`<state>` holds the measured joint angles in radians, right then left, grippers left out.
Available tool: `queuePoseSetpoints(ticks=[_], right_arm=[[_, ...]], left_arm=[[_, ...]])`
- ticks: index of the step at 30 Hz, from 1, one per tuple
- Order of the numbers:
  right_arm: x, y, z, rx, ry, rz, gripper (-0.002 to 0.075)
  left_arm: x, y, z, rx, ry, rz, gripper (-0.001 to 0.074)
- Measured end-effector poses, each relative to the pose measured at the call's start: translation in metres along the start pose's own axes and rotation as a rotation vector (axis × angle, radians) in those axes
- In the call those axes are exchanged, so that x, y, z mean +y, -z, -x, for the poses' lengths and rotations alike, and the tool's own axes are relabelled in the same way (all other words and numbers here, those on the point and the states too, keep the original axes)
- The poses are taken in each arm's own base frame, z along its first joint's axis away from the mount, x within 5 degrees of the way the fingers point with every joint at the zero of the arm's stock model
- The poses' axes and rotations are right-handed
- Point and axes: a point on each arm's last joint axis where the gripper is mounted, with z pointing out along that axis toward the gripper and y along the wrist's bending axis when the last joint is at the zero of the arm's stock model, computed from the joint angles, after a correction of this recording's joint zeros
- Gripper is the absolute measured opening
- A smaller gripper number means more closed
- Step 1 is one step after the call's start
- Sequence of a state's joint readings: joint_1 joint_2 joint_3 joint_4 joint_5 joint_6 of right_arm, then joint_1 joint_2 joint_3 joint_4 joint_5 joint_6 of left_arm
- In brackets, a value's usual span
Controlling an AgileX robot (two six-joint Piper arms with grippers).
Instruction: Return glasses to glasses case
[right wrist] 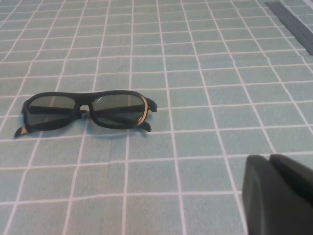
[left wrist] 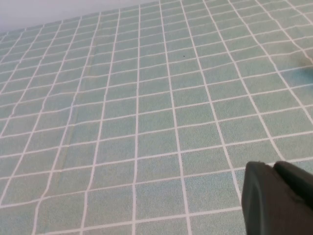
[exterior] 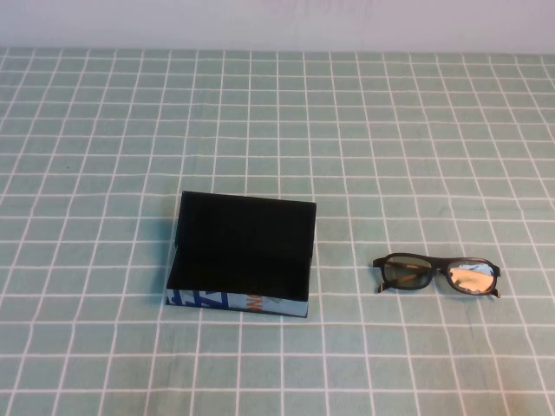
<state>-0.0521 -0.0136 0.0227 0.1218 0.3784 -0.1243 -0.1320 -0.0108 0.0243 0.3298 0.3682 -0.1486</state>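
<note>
The glasses case [exterior: 241, 253] is a black box on the checked cloth, left of centre, with its blue-and-white front edge [exterior: 234, 303] toward me. The black thick-rimmed glasses [exterior: 438, 275] lie flat on the cloth to its right, apart from it, with their arms folded. They also show in the right wrist view [right wrist: 85, 111]. My right gripper [right wrist: 269, 159] is shut and empty, hovering short of the glasses. My left gripper [left wrist: 273, 166] is shut and empty over bare cloth. Neither arm shows in the high view.
A green cloth with a white grid [exterior: 277, 121] covers the whole table. A pale wall runs along the far edge [exterior: 277, 22]. A dark grey strip [right wrist: 291, 24] lies at the corner of the right wrist view.
</note>
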Motion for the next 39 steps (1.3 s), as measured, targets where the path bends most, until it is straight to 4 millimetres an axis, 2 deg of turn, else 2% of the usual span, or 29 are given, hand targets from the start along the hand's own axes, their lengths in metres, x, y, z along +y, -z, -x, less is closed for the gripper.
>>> queuePoseSetpoints(ticks=[34,39], right_arm=[[0.0,0.0,0.0002,-0.002,-0.001,0.0,-0.0013],[-0.0011,-0.0002,0.0065,-0.083,-0.002,-0.011,-0.0013]], left_arm=[[-0.0021,-0.0001,0.0038,-0.045,0.083,-0.024,-0.0001],[-0.0021,0.0,0.0051,-0.059,0.081,-0.025,-0.0001]])
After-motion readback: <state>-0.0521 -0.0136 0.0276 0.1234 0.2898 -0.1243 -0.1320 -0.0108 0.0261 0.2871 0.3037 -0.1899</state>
